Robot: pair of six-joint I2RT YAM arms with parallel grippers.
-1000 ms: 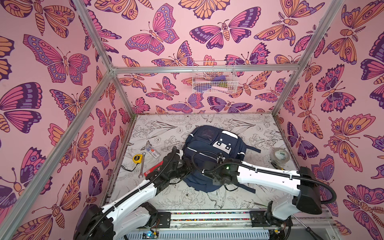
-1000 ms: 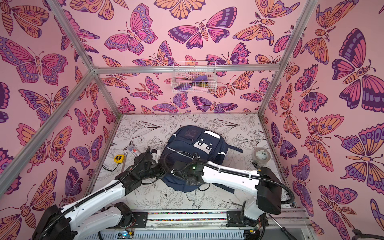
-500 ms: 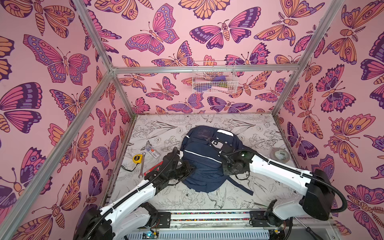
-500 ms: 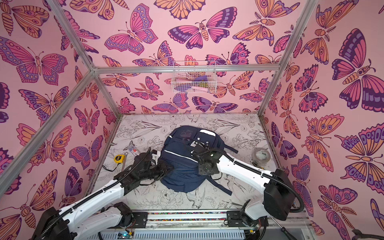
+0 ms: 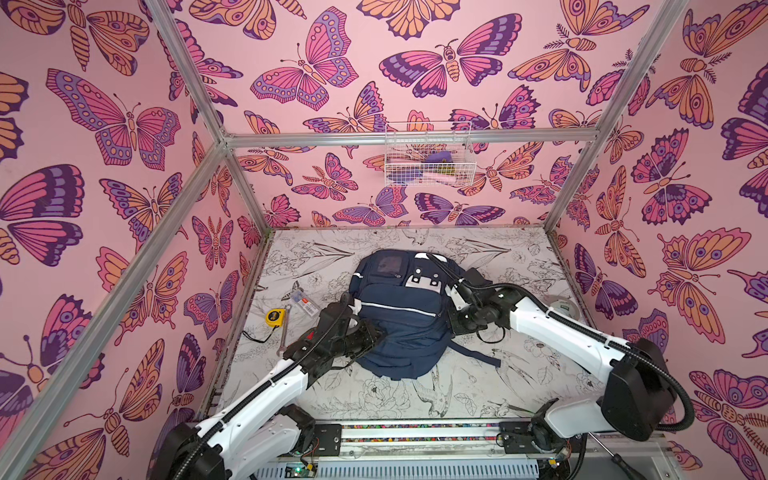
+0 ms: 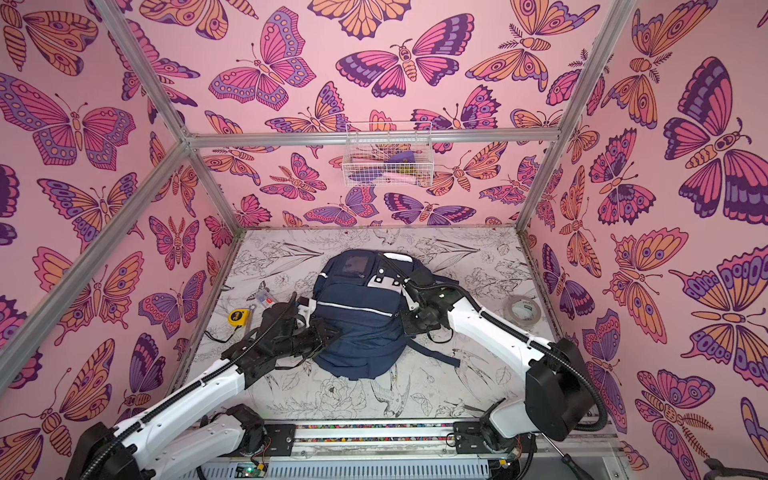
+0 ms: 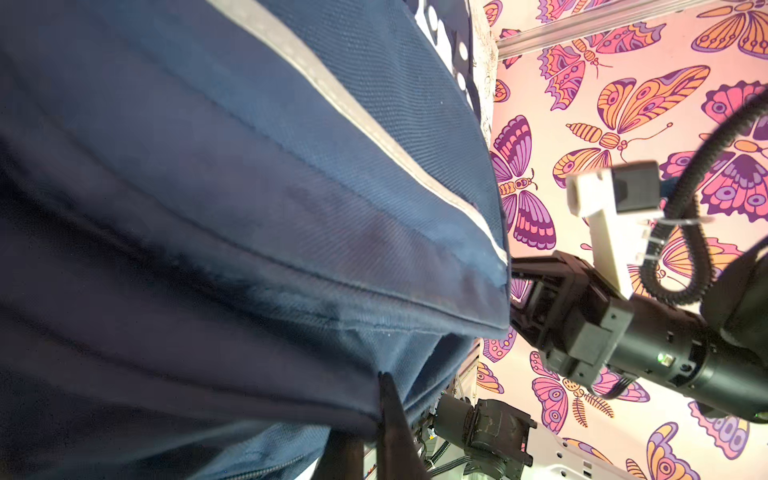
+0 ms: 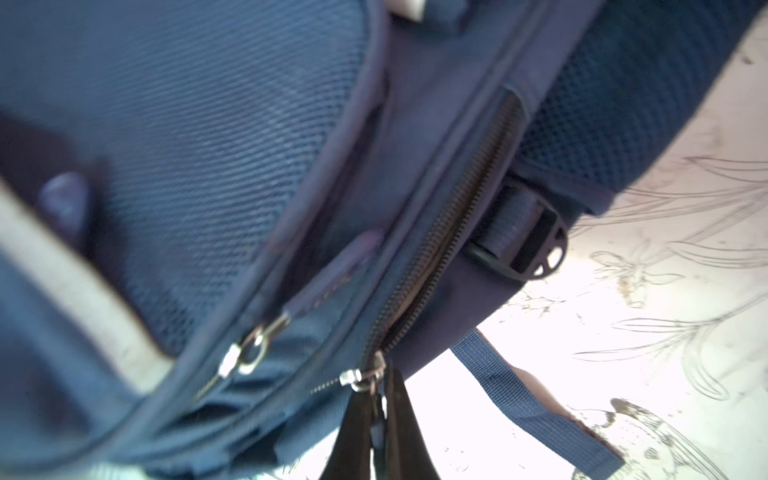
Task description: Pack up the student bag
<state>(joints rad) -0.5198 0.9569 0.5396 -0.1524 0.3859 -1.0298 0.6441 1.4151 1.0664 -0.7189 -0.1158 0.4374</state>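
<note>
The student bag, navy blue with a white stripe and a dotted white patch, lies in the middle of the table. My left gripper is shut on a fold of the bag's fabric at its near left side. My right gripper is at the bag's right side, shut on a metal zipper pull. The zipper track runs away from that pull. A second zipper pull hangs free beside it.
Left of the bag lie a yellow tape measure, a clear packet and a metal tool. A tape roll sits at the right wall. A loose bag strap trails toward the front. A wire basket hangs on the back wall.
My right gripper has travelled from the bag's near part to its right side, still shut. The bag has shifted and turned a little. The left gripper has kept its hold.
</note>
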